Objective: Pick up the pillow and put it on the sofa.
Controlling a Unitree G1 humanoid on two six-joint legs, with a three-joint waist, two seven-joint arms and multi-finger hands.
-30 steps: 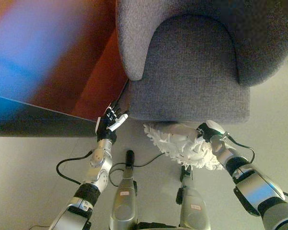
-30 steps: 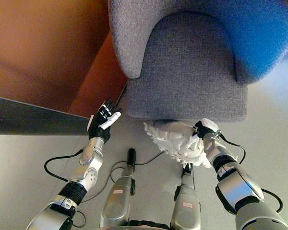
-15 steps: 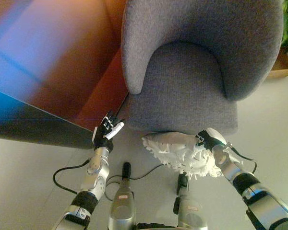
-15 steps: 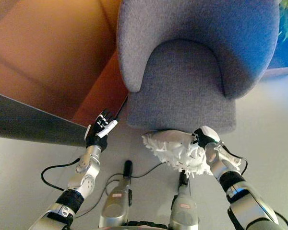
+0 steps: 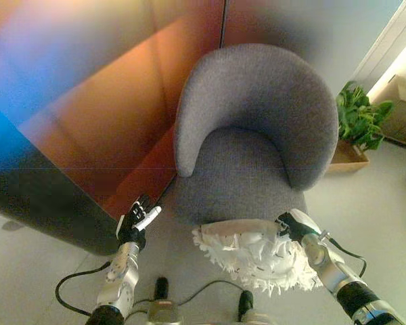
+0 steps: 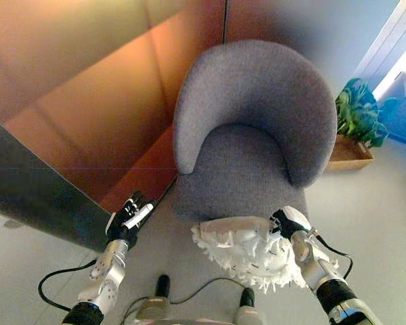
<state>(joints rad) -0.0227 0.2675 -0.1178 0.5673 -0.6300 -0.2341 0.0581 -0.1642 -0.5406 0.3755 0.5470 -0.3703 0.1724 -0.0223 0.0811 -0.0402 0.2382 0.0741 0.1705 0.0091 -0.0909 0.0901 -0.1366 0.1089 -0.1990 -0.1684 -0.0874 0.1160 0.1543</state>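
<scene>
Pillow (image 5: 254, 254), white and fringed, gripped by right hand (image 5: 292, 225)

No readable text, labels, numbers or signs anywhere, neither near the fingers nor farther off.

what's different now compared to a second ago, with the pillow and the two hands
The camera has tilted up, so more of the grey sofa and a potted plant show. The right hand still grips the white pillow, now overlapping the seat's front edge, seemingly a little higher. The left hand stays open and empty by the sofa's left front corner.
</scene>
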